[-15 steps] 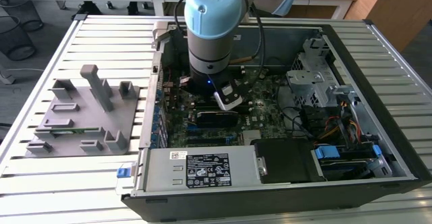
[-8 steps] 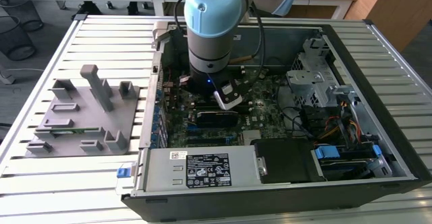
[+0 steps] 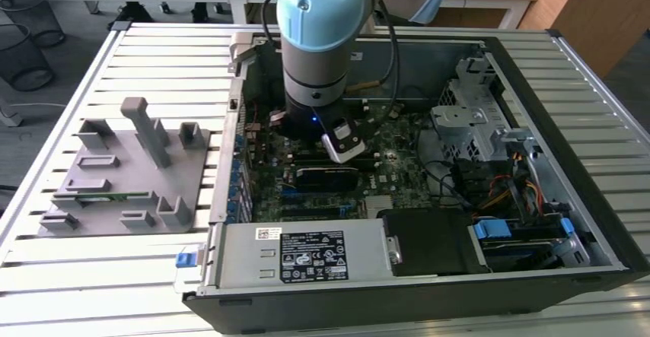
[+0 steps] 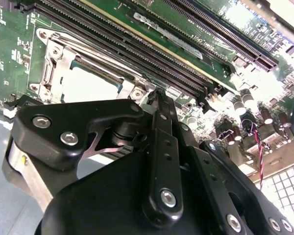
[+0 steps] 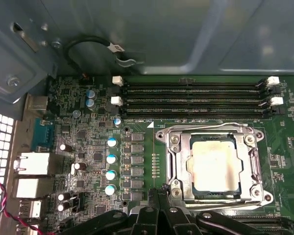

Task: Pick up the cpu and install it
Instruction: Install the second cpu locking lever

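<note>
1. The arm (image 3: pixel 320 40) reached down into the open computer case (image 3: pixel 568 86), with the gripper (image 3: pixel 342 141) low over the motherboard (image 3: pixel 304 192) near the case's centre in the exterior view.
2. The cpu (image 5: pixel 215 166) lay flat inside the metal socket frame (image 5: pixel 174 147) in the first wrist view, pale top up, square to the frame. In the second wrist view it showed as a pale patch (image 4: pixel 90 85) within the same frame.
3. The gripper's fingers (image 5: pixel 159 210) looked pressed together, tips just beside the socket frame's near edge, at about 7 o'clock of the cpu in the first wrist view. Nothing was pinched between them.
4. Memory slots (image 5: pixel 191 98) ran in parallel rows at 12 o'clock of the socket.
5. A grey tray (image 3: pixel 122 177) sat on the slatted table (image 3: pixel 61 276), at 9 o'clock of the case in the exterior view.
</note>
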Controlling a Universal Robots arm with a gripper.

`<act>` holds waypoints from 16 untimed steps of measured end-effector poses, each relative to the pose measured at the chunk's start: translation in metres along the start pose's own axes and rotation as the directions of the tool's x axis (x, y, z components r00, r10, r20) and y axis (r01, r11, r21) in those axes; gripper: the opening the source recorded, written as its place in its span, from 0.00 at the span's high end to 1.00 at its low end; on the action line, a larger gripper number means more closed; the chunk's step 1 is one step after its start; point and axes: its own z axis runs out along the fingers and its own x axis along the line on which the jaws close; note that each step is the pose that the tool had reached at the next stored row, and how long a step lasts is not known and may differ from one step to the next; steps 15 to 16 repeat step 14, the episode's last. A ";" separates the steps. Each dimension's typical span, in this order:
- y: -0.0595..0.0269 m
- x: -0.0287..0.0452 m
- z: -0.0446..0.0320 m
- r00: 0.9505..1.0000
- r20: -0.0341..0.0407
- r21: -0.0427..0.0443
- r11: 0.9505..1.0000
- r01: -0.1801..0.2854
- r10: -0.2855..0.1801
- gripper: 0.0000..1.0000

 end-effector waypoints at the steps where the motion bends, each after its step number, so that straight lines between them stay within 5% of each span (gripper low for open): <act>1: 0.0002 0.0000 -0.0009 1.000 0.000 0.000 1.000 0.000 0.000 0.89; 16: 0.0020 0.0001 -0.0076 1.000 0.000 0.000 1.000 0.000 0.000 0.89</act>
